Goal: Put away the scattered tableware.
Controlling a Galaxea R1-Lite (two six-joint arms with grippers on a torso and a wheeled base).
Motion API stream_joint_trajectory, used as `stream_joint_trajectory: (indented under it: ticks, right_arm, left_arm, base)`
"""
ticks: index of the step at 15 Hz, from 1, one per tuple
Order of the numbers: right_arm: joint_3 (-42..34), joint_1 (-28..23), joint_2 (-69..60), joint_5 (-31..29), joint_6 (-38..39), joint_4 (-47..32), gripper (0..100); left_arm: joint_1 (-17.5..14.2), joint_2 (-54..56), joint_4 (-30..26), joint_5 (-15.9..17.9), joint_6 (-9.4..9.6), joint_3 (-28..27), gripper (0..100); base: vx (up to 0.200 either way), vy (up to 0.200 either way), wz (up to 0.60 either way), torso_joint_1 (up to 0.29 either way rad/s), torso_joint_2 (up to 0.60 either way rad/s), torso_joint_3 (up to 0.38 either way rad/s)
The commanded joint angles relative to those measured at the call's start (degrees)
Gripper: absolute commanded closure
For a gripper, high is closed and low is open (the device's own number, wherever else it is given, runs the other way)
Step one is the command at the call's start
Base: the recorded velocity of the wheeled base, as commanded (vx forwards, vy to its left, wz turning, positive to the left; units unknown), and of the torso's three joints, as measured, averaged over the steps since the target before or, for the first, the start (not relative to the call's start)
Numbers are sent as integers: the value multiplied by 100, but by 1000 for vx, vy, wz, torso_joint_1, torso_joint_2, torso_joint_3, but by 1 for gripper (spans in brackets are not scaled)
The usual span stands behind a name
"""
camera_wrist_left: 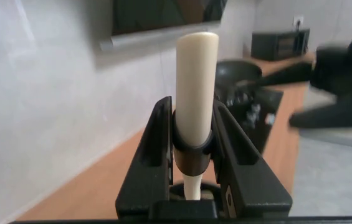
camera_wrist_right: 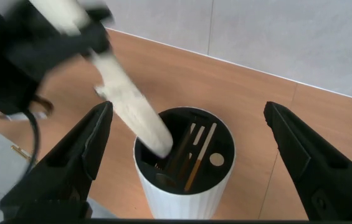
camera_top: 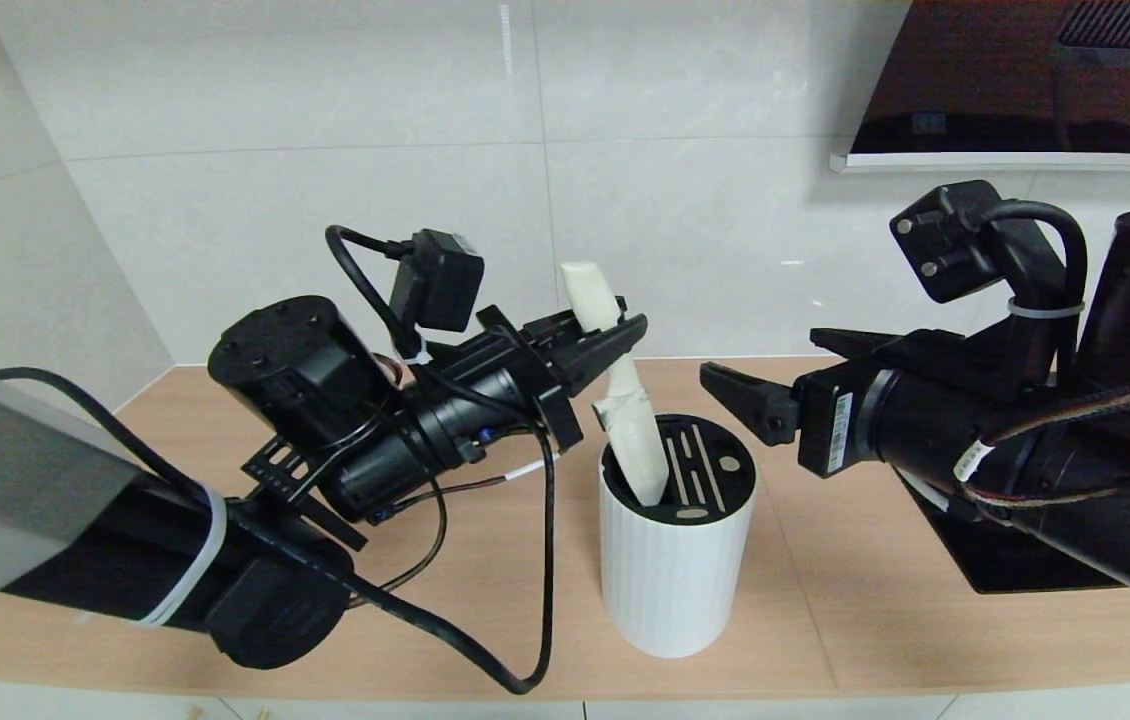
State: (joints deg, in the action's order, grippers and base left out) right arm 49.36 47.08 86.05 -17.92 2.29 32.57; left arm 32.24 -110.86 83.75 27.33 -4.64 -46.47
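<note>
The left gripper's fingers are closed on the cream handle of a pale knife, pinching it partway down, so the rounded end of the handle sticks up above them. In the left wrist view, the same fingers press in from both sides of the handle. Below the fingers the knife slopes downward, and its blade tip sits inside the widest opening in the black top of a white ribbed holder. The holder stands upright on the wooden tabletop, just under and a little to the right of the left fingers.

The right gripper hangs near the holder on its other side with its fingers spread wide and nothing between them. They point toward the knife but are clear of it. Seen from the right wrist, the holder lies below the gap between the two open fingers, and the blade slants into it from the left gripper's side. Narrow slots and a small round hole take up the rest of the black top.

Beyond the right fingers, a dark cooktop is set into the tabletop, with a range hood on the tiled wall above it.
</note>
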Motion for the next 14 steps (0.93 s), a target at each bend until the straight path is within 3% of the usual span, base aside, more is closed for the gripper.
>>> stream_joint_trajectory:
  ticks: [1, 14]
  right_arm:
    - [3, 3, 34, -1, -1, 3, 0]
    - [3, 3, 122, -1, 8, 3, 0]
  left_arm:
    - [107, -287, 19, -9, -1, 33, 100]
    - [212, -1219, 177, -35, -10, -117, 100]
  base:
    - [0, 0, 0, 0, 0, 0]
    - [0, 0, 0, 0, 0, 0]
